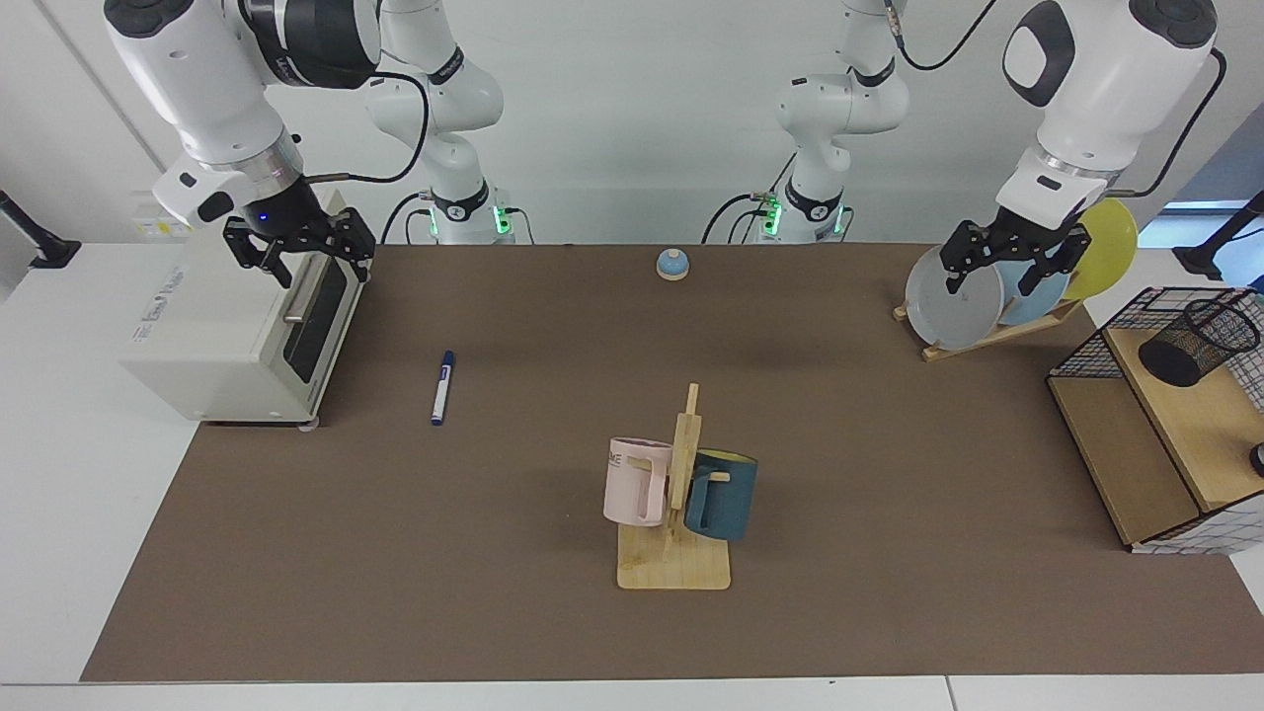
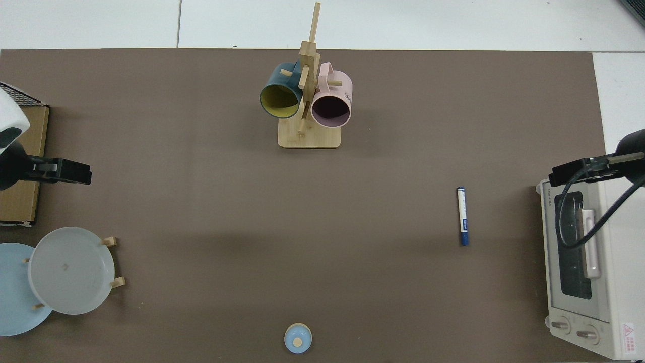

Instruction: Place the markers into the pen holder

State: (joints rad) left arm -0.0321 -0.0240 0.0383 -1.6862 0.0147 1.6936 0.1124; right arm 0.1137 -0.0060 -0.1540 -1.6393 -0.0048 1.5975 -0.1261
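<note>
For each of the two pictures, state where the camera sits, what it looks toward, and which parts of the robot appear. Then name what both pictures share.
Facing view: across the table, looking at both arm bases; right tool open over the toaster oven, left tool open by the plates; pen holder in the basket.
Top view: overhead, looking straight down; only the two tools and wrists show at the side edges, right tool, left tool.
Shared: marker, mug rack, bell.

Marker (image 1: pixel 441 387): white barrel, blue cap. Pen holder (image 1: pixel 1197 342): black mesh. Mat (image 1: pixel 889 444) brown.
</note>
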